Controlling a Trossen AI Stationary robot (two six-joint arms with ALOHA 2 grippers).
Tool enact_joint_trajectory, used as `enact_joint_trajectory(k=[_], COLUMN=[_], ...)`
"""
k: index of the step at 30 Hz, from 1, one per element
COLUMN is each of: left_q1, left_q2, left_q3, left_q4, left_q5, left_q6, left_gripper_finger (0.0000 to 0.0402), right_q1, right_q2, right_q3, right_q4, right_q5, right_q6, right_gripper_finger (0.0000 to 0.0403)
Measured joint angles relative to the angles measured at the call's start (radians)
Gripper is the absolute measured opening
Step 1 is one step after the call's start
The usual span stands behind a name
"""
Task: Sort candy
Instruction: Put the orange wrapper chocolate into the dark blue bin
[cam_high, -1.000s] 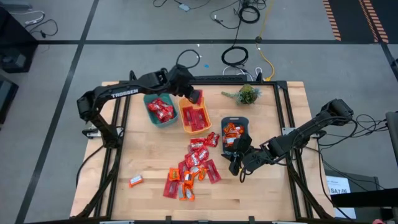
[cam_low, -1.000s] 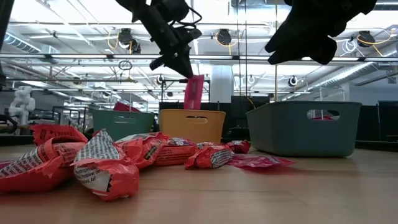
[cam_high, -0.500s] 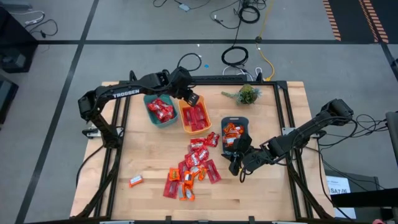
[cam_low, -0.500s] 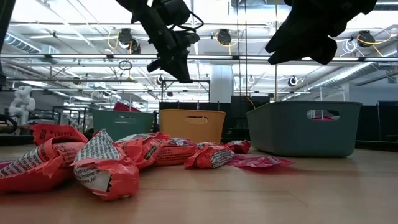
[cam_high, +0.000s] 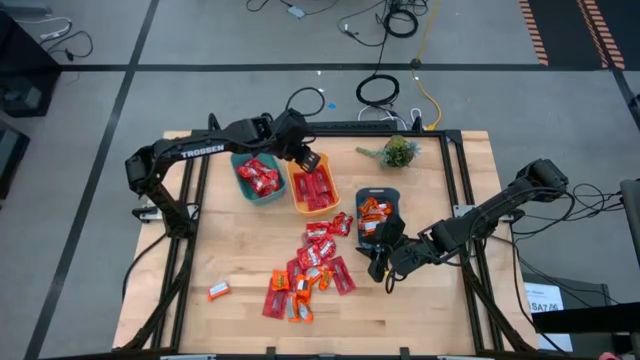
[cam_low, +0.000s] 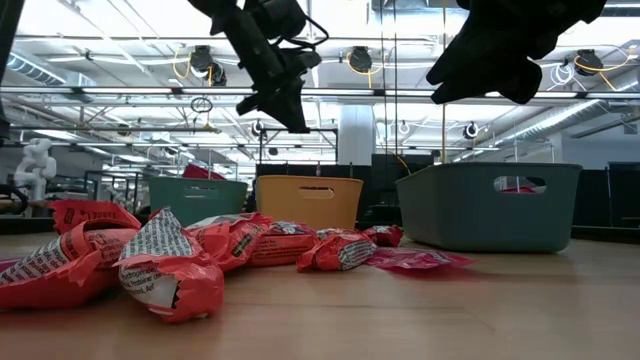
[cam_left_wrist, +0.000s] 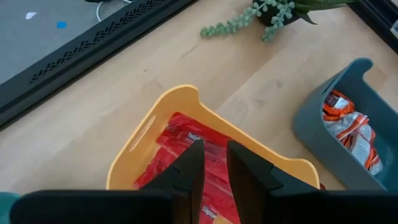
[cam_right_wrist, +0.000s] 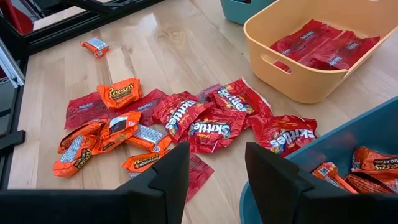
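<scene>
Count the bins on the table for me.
3: a teal bin at the back left, an orange bin right beside it, and a dark teal bin nearer the right arm. All hold candy.

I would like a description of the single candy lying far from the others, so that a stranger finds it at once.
Start at the wooden table and find the big candy pile in its middle. From there, look toward the left arm's side, near the table's front edge: one small orange candy lies alone on bare wood. Unlike the rest, it touches no other candy and sits in no bin.
</scene>
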Motion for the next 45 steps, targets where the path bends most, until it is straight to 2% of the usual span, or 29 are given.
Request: enact_joint_trajectory(k=[3, 8, 17, 39, 45], left_q1=[-0.009, -0.059, -0.139, -0.235, -0.289], left_q2=[-0.004, -0.006, -0.006, -0.007, -0.007], left_q3=[0.0, 0.0, 0.0, 0.001, 0.001], left_q4=[0.001, 0.005, -0.013, -0.121, -0.224], left_q5=[0.0, -0.007, -0.052, -0.06, -0.161], left_q6=[0.006, 0.141, 0.184, 0.158, 0.112], left_gripper_finger=[0.0077, 0.0077, 0.0077, 0.0077, 0.0077], right_q1=[0.0, 0.0, 0.0, 0.0, 0.0], right_q2=[0.0, 0.0, 0.0, 0.0, 0.0], right_q3=[0.0, 0.0, 0.0, 0.0, 0.0], right_q4=[0.0, 0.0, 0.0, 0.001, 0.001], right_q5=[0.0, 0.0, 0.0, 0.0, -0.001], right_q6=[0.0, 0.0, 0.0, 0.0, 0.008], right_gripper_finger=[0.0148, 0.0148, 0.0148, 0.0148, 0.0148])
